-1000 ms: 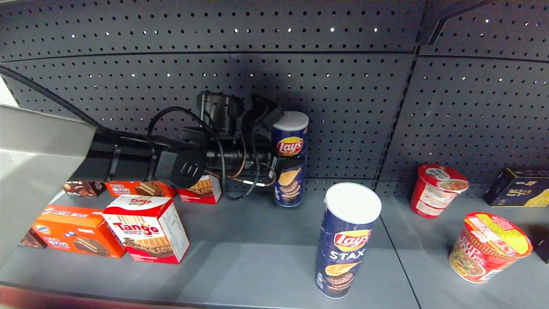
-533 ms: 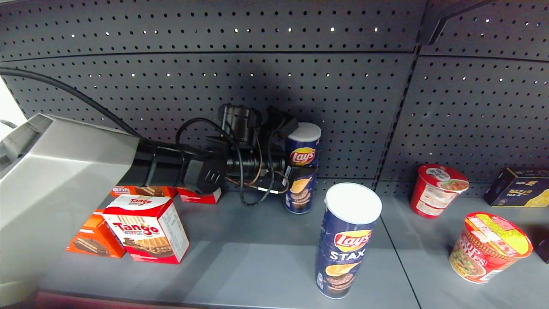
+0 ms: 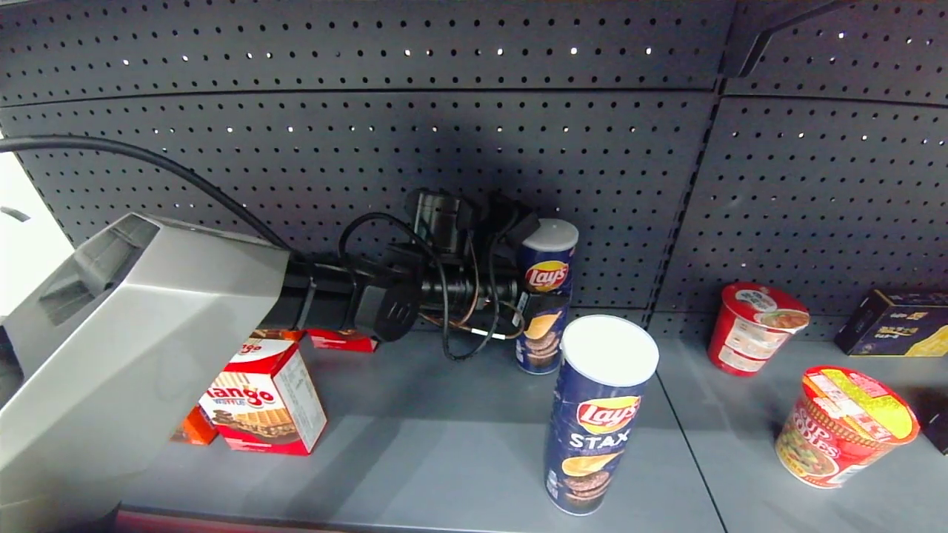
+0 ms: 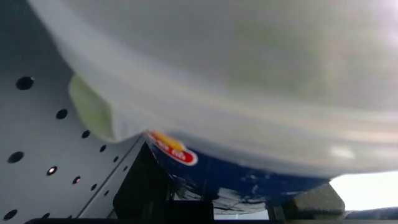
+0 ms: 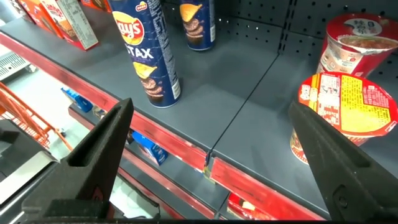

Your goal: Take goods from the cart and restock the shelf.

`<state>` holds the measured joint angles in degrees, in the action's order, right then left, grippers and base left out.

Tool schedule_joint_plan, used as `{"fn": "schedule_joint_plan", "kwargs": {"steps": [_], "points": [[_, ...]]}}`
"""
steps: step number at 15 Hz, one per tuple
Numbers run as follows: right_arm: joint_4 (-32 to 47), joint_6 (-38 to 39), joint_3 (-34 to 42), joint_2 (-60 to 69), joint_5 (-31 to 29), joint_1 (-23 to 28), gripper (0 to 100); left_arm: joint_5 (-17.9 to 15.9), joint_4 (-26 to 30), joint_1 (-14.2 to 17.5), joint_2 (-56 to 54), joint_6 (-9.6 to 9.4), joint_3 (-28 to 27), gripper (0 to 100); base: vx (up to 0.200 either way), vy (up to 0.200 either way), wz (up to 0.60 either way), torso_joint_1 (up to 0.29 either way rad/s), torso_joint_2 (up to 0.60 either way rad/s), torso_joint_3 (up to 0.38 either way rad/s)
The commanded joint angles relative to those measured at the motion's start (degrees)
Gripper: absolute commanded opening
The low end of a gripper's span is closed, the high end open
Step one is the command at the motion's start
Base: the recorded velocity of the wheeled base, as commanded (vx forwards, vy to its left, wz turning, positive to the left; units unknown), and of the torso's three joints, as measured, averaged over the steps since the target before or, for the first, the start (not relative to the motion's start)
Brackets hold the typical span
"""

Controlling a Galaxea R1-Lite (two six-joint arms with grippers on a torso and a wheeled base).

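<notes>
A blue chips can (image 3: 547, 275) with a white lid stands upright close to the pegboard, its bottom at or just above the grey shelf (image 3: 444, 451). My left gripper (image 3: 535, 300) is shut around its middle, reaching in from the left. In the left wrist view the white lid (image 4: 249, 81) and the blue can body (image 4: 236, 180) sit right at the camera. A second, matching can (image 3: 601, 414) stands free nearer the shelf's front edge. My right gripper (image 5: 211, 107) hangs open with nothing in it in front of the shelf edge, with that front can (image 5: 146, 53) beyond it.
A red-and-white wafer box (image 3: 263, 396) stands at the left, with orange boxes partly hidden behind my left arm. Two cup noodles (image 3: 752, 329) (image 3: 844, 426) and a dark box (image 3: 892, 322) occupy the right section. The pegboard (image 3: 474, 148) backs the shelf.
My left arm has reached farther right and deeper in, carrying the held can right and slightly down. It now covers more of the orange boxes. The front can has not moved.
</notes>
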<state>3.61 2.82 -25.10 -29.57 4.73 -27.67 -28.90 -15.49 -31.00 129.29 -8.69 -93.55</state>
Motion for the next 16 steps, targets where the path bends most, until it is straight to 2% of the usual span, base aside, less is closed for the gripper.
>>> {"fn": "schedule_joint_plan", "kwargs": {"steps": [1, 10, 11, 16], "points": [[0.0, 0.0, 0.1, -0.3, 0.0, 0.0, 100, 0.0, -0.1, -0.2, 0.4, -0.01, -0.2, 0, 0.000, 0.000, 0.00, 0.000, 0.00, 0.000], [0.0, 0.0, 0.2, -0.5, 0.1, -0.1, 100, 0.0, -0.2, -0.1, 0.5, -0.10, -0.2, 0, 0.000, 0.000, 0.00, 0.000, 0.00, 0.000], [0.0, 0.0, 0.2, -0.5, 0.1, -0.1, 100, 0.1, 0.1, -0.1, 0.5, -0.19, -0.1, 100, 0.000, 0.000, 0.00, 0.000, 0.00, 0.000], [0.1, 0.0, 0.2, -0.5, 0.1, -0.1, 100, 0.1, -0.2, -0.3, 0.3, -0.19, 0.7, 100, 0.000, 0.000, 0.00, 0.000, 0.00, 0.000]]}}
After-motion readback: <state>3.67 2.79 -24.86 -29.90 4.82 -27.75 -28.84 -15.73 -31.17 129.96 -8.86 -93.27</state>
